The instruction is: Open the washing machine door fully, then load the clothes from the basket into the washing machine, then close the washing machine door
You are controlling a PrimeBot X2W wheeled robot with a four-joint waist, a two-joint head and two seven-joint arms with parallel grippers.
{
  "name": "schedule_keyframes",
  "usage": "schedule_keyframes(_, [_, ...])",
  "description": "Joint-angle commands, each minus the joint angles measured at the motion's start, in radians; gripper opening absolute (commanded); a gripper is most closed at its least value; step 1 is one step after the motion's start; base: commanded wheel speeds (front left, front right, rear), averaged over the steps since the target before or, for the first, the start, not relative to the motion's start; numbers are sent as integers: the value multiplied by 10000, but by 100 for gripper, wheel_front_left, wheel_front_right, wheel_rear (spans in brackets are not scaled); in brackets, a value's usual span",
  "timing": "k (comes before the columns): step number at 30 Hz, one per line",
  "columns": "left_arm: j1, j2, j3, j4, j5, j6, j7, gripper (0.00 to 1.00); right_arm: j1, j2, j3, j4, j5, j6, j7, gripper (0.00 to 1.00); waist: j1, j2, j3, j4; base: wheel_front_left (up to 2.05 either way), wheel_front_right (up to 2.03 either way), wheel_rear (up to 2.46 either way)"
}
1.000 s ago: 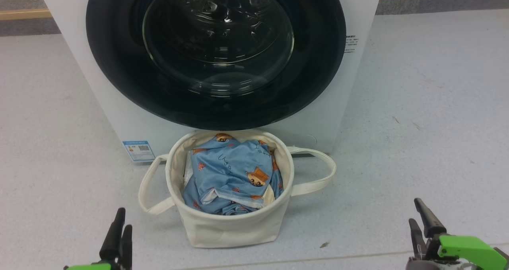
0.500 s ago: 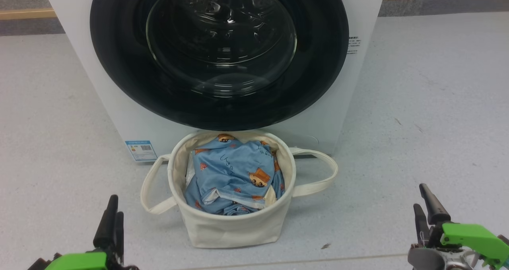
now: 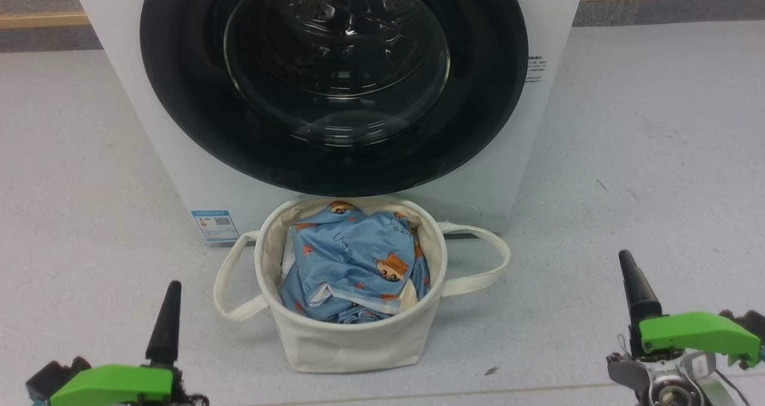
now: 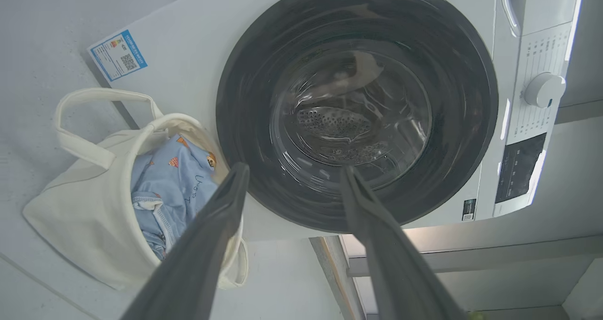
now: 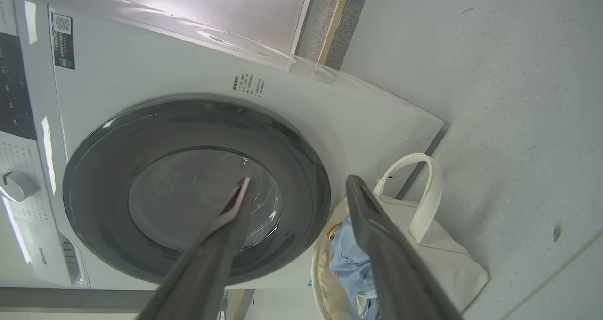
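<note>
Both arms have crept forward over the last second. Left gripper (image 4: 294, 168) sits at 8 o'clock of the basket (image 3: 352, 340), right gripper (image 5: 297, 179) at 4 o'clock. Both have fingers spread wide and hold nothing. Reads as the opening reach.

Washing machine door (image 3: 334, 65) is shut flush on the washing machine (image 3: 161, 173). Clothes (image 3: 352, 256) lie bunched in the basket, on the floor (image 3: 627, 125) at 6 o'clock of the door, close against the machine front.

The basket may crowd the door's lower swing. Its strap handles loop out at 3 and 9 o'clock.

Washing machine door (image 4: 356, 105) shut; clothes (image 4: 165, 185) in basket (image 4: 80, 211); end effector (image 4: 294, 168) spread
</note>
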Motion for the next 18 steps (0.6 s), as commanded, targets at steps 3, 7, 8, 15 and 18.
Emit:
schedule_keyframes(3, [-615, 483, -222, -369, 904, 86, -297, 100, -690, -149, 89, -374, -996, 2, -151, 100, 0, 0, -2, 15, 0, 0, 0])
schedule_keyframes(7, [-707, 750, -618, -311, 1881, 240, -515, 100, -765, -190, 224, -389, -2083, 2, -215, 100, 0, 0, -12, 31, 0, 0, 0])
schedule_keyframes(8, [-732, 805, -700, -299, 2098, 273, -559, 100, -783, -216, 282, -393, -2340, 2, -231, 100, 0, 0, -17, 37, 0, 0, 0])
schedule_keyframes(15, [-882, 1102, -1136, -240, 3324, 392, -803, 100, -887, -352, 492, -408, -3690, 2, -342, 100, 0, 0, -51, 98, 0, 0, 0])
schedule_keyframes(18, [-941, 1188, -1168, -209, 3653, 433, -893, 100, -923, -375, 493, -443, -4121, 2, -390, 100, 0, 0, -66, 125, 0, 0, 0])
